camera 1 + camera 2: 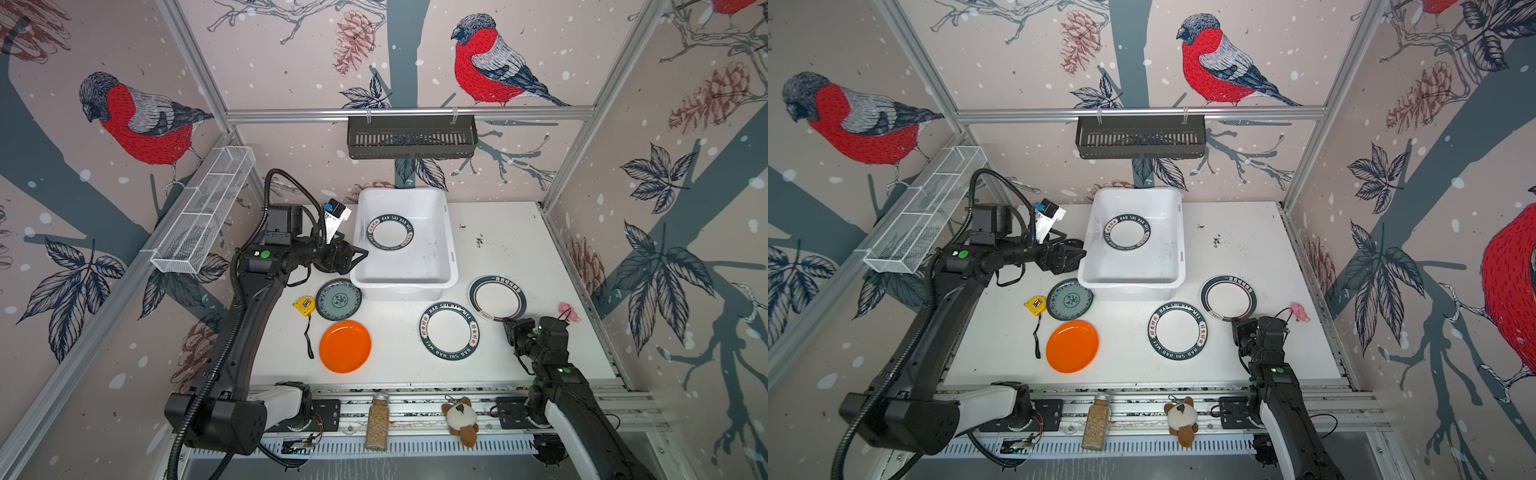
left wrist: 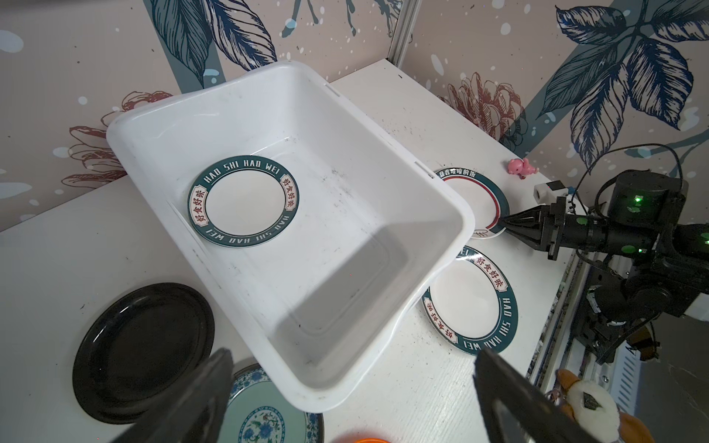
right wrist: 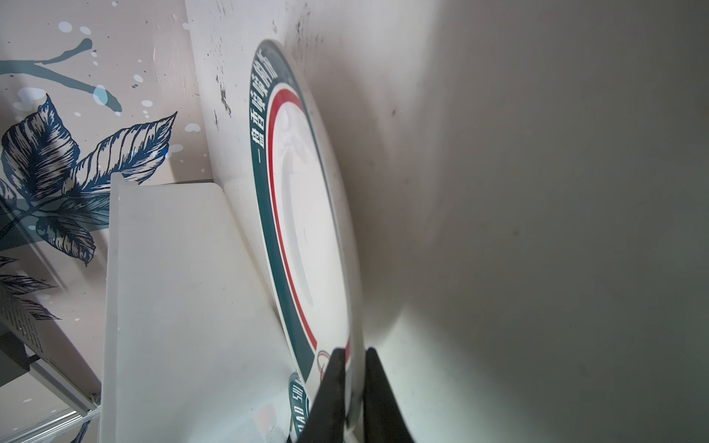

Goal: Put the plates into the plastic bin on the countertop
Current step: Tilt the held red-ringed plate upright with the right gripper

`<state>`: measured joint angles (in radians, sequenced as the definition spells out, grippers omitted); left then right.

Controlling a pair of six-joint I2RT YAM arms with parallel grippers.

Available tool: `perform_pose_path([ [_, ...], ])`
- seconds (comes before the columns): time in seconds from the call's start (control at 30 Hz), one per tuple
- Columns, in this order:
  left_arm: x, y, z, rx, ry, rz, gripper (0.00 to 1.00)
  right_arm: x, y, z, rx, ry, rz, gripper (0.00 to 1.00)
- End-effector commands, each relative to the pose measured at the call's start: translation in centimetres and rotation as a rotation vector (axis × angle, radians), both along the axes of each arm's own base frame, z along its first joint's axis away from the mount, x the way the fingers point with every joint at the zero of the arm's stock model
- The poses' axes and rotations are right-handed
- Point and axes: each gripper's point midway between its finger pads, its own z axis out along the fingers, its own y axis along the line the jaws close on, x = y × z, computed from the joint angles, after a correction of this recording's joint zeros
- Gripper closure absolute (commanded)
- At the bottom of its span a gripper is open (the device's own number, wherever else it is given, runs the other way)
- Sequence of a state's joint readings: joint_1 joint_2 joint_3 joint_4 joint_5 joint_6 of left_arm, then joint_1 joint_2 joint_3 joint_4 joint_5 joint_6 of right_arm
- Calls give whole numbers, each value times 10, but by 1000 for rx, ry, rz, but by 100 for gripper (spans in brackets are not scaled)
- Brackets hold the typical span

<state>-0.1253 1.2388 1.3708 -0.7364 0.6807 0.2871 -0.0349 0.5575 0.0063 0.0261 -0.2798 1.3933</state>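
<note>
Looking from the left wrist reveals a small black plate [image 2: 142, 353] on the countertop [image 2: 57, 249] beside the plastic bin [image 2: 238, 115], a spot the left arm covers in both top views. The right wrist view shows the grip: the right gripper [image 3: 355, 383] is pinched narrow on the near rim of the red-ringed plate [image 3: 307, 214]. The left gripper [image 1: 358, 254] hangs spread wide and empty just beside the bin's left wall. One lettered plate [image 1: 391, 232] lies flat inside the bin; the second lettered plate [image 1: 449, 330], floral plate [image 1: 338, 299] and orange plate [image 1: 345, 346] lie on the countertop.
</note>
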Motion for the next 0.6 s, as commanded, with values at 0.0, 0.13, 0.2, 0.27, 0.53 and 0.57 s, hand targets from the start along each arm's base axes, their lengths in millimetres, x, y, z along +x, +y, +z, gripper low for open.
perform_pose_path([
  [0.0,2,-2,8,-17,-34,-9,3,-8,0,-12,15,57,-13,88],
  [0.13,2,-4,10,-29,-42,-15,3,-3,-2,-6,11,36,-18,93],
  [0.2,0,-5,12,-44,-51,-19,3,-1,-4,-2,4,31,-28,96],
  [0.27,-1,-6,13,-49,-54,-23,3,0,-6,1,-1,28,-41,96],
  [0.53,1,-5,12,-40,-52,-16,3,13,-10,25,-5,-36,-59,97],
  [0.57,1,-5,13,-39,-55,-15,3,15,-11,28,-8,-42,-61,97],
])
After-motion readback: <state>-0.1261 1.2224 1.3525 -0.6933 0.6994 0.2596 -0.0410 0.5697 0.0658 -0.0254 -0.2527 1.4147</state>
